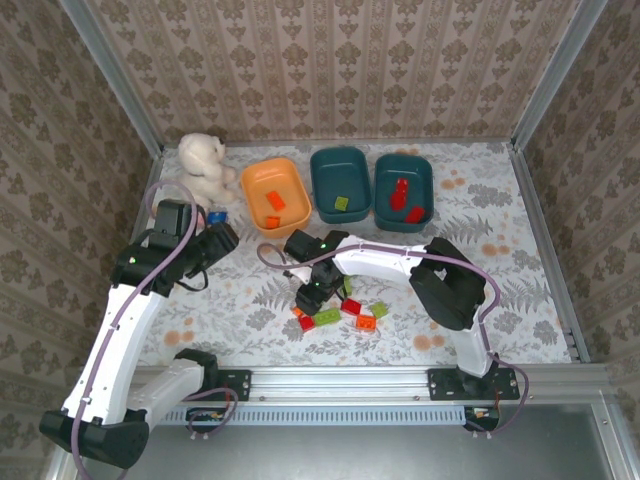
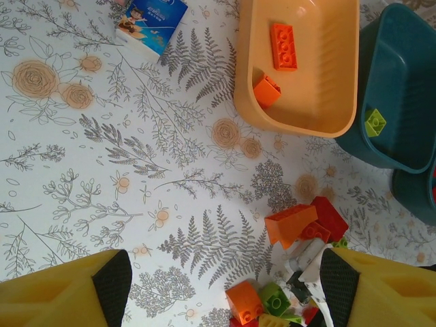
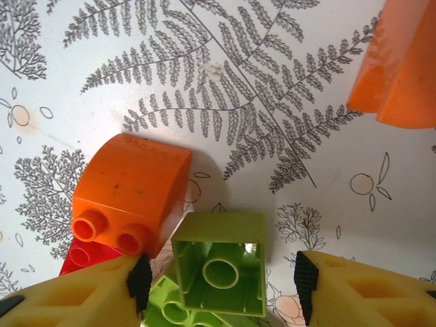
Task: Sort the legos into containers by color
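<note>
Right gripper (image 3: pixel 218 294): jaws open and straddling an upside-down light green lego (image 3: pixel 218 262), with a gap on each side, so nothing is gripped yet. The green one lies partly on a second green brick (image 3: pixel 169 308). It sits just beside a rounded orange brick (image 3: pixel 129 191), which has a red brick (image 3: pixel 83 257) under its edge. All of this is part of the loose pile (image 1: pixel 340 310) on the table, in front of the tubs.

Left gripper (image 2: pixel 225 283): jaws wide open, empty, hanging over the table well to the left of the pile.

Orange tub (image 1: pixel 290 180) holds two orange bricks. The middle teal tub (image 1: pixel 340 175) holds one green. The right teal tub (image 1: pixel 420 180) holds reds.

Risks:
- The left pad (image 3: pixel 139 279) is close to the orange brick, so closing may pinch or drag it along.
- The lower green brick may lift with the target, then drop mid-carry.
- The tilted seating may make the brick twist out of the pads.
- Only the right arm is near the pile, but a clash is possible if the left one moves in.
</note>
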You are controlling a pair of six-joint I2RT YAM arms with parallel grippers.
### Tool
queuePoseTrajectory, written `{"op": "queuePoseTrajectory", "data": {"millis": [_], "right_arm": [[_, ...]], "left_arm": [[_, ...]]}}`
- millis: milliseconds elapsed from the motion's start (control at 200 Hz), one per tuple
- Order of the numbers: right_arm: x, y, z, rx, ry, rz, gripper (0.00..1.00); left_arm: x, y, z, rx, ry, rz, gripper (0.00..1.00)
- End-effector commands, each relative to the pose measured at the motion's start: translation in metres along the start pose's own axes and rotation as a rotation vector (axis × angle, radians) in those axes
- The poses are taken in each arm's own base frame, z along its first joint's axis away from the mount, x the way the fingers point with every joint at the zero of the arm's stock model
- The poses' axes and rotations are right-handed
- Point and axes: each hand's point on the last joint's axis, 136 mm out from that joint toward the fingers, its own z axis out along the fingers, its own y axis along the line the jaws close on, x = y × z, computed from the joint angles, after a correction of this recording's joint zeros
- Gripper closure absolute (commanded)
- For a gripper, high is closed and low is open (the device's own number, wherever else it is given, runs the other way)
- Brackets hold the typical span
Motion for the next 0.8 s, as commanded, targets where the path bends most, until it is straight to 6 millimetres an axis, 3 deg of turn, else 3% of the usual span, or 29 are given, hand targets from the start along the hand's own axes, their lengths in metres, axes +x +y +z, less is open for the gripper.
{"op": "queuePoseTrajectory", "data": {"millis": [0, 335, 570, 795], "right_arm": [[0.007, -0.004, -0.006, 0.041, 0.011, -0.001, 0.35], [0.005, 0.005, -0.038, 0.022, -0.063, 0.028, 0.32], [0.024, 0.009, -0.019, 0.023, -0.014, 0.022, 0.32], [0.017, 0.005, -0.005, 0.041, 0.002, 0.017, 0.31]], "left_arm": [[-0.002, 0.001, 0.0, 0.0, -0.005, -0.028, 0.24], [0.0, 0.0, 0.004, 0.005, 0.006, -0.017, 0.24], [0.001, 0.001, 0.001, 0.011, -0.005, -0.019, 0.24], [-0.001, 0.002, -0.005, 0.018, -0.032, -0.03, 0.23]]}}
